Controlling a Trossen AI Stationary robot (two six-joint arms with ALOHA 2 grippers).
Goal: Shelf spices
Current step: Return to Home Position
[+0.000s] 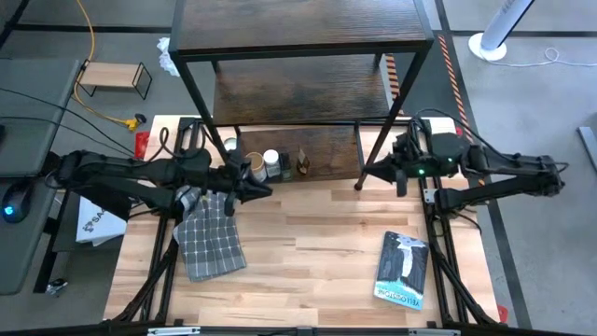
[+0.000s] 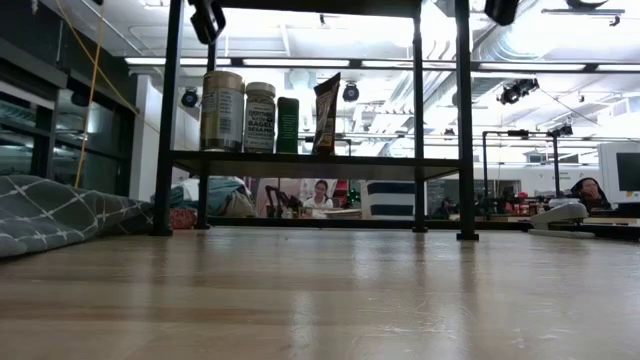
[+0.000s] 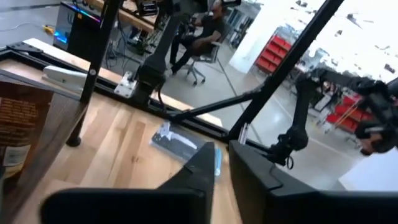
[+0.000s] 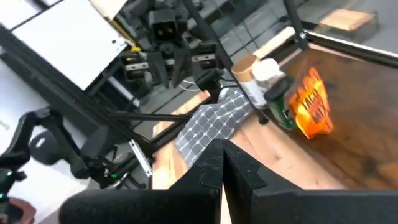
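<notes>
high, low and right wrist views: spices [image 2: 245, 115] in a row on the shelf [image 2: 320, 158] lowest board, robot's left side
right wrist only: orange pouch [image 4: 313, 102] face
left end effector [image 1: 256, 189]: fingers together, empty, raised by the front-left leg
right end effector [image 1: 401, 175]: fingers together, empty, by the front-right leg

A robotics lab; ceiling ducts [image 2: 530, 45] and strip lights [image 2: 300, 62] overhead; a person [image 2: 320, 193] seated at twelve o'clock; red parts bins [image 3: 273, 53] beyond.

The shelf [image 1: 308, 37] has dark brown wood-grain boards in a black frame. The worktop [image 1: 317, 224] is pale, honey-coloured wood in planks. A grey cloth [image 1: 210, 245] carries a white grid. The book [image 1: 403, 268] is blue and white. Of the spices [image 1: 270, 163], the canister [image 2: 222, 110] is tan, one jar [image 2: 260, 117] white-capped, one bottle [image 2: 288, 125] green, the bag [image 4: 313, 106] orange.
</notes>
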